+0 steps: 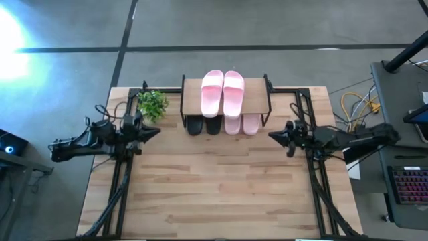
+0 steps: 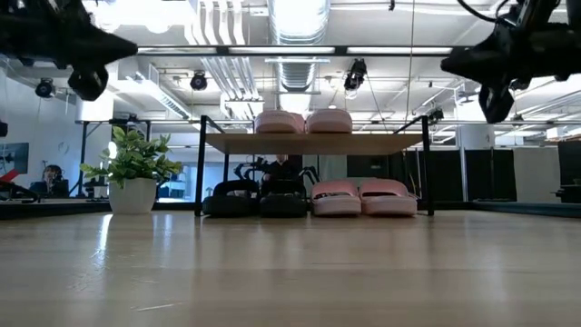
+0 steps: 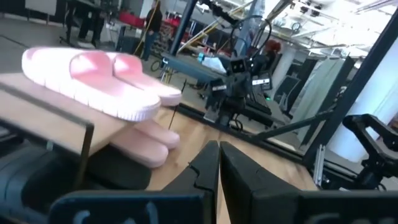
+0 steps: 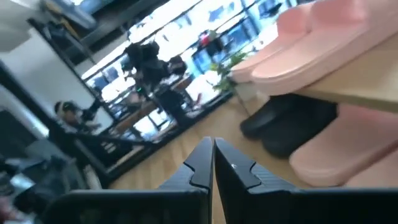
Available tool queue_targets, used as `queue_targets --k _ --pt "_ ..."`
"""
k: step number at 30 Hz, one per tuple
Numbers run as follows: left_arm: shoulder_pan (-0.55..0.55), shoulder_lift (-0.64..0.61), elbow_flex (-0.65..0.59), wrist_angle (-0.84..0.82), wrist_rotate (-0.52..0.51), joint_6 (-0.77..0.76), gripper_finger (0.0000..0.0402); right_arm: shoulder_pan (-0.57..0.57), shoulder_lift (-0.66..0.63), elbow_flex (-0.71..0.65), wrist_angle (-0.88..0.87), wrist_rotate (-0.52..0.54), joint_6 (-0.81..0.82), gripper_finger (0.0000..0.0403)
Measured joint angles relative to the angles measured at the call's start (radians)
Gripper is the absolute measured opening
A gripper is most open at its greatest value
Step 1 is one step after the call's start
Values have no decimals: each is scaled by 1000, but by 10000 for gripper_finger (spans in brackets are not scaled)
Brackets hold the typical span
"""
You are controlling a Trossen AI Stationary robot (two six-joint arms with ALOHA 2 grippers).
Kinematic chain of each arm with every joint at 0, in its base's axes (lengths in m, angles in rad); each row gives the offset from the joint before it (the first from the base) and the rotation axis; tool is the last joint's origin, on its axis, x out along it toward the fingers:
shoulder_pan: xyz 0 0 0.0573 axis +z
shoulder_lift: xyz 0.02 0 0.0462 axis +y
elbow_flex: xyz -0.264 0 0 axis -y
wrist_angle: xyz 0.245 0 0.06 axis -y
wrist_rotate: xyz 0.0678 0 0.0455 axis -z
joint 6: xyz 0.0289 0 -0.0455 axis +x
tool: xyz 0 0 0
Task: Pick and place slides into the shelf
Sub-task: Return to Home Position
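Note:
The shelf point(image 1: 190, 100) stands at the table's far middle. Two pink slides point(image 1: 223, 92) lie side by side on its wooden top board. Under it, two black slides point(image 2: 259, 200) and two pink slides point(image 2: 363, 197) rest soles down on the tabletop in a row. My left gripper point(image 1: 158, 132) hovers shut and empty to the shelf's left, above the table. My right gripper point(image 1: 271, 136) hovers shut and empty to the shelf's right. Both point toward the table's middle.
A small potted plant point(image 1: 153, 104) stands on the table just left of the shelf, close to my left gripper. The wooden tabletop point(image 1: 221, 194) in front of the shelf is bare. A keyboard point(image 1: 409, 187) lies on a desk beyond the table's right edge.

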Motion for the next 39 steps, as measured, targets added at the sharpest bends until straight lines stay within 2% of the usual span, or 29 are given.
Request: queue_targets --k 3,8,10,12,15,18,20,27,31,33,39 --pt "0 -16 -37 3 5 -3 0 0 -27 -28 -10 42 -3 8" --pt "0 2 -80 34 94 4 0 0 -37 -86 -24 56 -4 8" --pt "0 -17 -103 37 134 14 0 0 -29 -115 -30 57 97 9" --pt "0 -20 -127 112 150 32 0 0 -22 -117 -47 57 158 9" --pt "1 -18 -165 193 160 56 0 0 -20 -116 43 21 20 9" --pt "0 -2 -201 261 176 35 0 -1 -33 -115 163 -89 -149 9" --pt "0 -11 -234 296 179 -17 0 -1 -53 -115 186 -151 -194 9" --pt "0 -14 -261 319 136 -40 0 -1 -145 -115 65 -294 -220 9" --pt "0 -3 -262 301 36 -80 0 -1 -213 -115 -28 -356 -258 9" --pt "0 8 -262 288 0 -78 0 0 -244 -115 -77 -359 -274 9" --pt "1 35 -263 288 -5 -79 0 0 -262 -115 -165 -325 -282 9"
